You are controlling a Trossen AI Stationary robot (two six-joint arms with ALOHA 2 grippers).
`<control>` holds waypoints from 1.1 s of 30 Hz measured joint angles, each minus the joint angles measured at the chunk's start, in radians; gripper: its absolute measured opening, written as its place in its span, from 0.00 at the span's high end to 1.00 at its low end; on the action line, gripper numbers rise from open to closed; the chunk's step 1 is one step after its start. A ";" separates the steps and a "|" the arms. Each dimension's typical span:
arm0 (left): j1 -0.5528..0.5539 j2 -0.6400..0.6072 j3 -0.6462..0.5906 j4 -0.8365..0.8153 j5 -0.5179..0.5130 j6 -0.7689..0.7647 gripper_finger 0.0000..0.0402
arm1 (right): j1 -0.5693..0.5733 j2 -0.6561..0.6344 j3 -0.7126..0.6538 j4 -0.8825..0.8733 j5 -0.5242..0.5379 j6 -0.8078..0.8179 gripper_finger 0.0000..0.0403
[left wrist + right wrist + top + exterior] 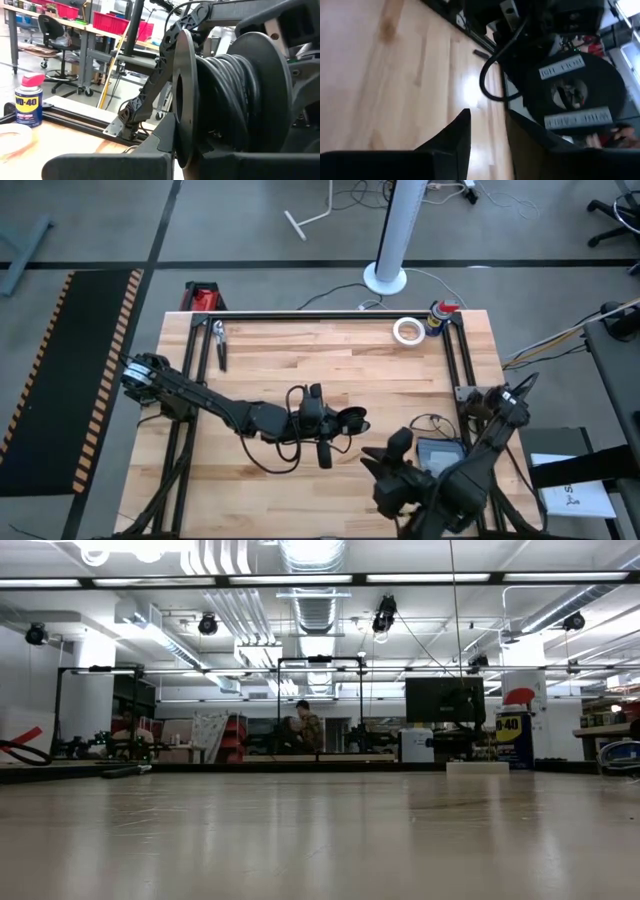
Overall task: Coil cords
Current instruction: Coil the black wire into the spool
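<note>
In the high view the left gripper (pixel 345 423) is seen as a dark mass near the table's (pixel 300 350) middle — whether its fingers are parted cannot be told. The cord (pixel 270 450) beneath it is partly hidden by the arm, and its full run cannot be traced. The right gripper (pixel 398 448), nearer the table's front edge, is equally unreadable, and its arm is cut off by the picture's lower border. In the left wrist view a spool wound with black cord (pixel 225 115) fills the right-centre of the frame and is wholly inside the right edge — the table behind it is mostly blocked.
</note>
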 joint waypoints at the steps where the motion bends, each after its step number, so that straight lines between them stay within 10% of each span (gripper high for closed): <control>1: 0.000 0.000 0.000 0.000 0.000 0.006 1.00 | 0.011 0.000 -0.005 0.000 0.008 0.037 0.72; 18: 0.001 0.004 -0.013 -0.001 -0.026 0.087 1.00 | 0.120 -0.002 -0.519 0.144 0.172 0.998 0.77; 33: -0.055 0.003 -0.023 -0.102 -0.061 0.103 1.00 | -0.044 -0.002 -1.034 1.682 -0.416 0.216 0.87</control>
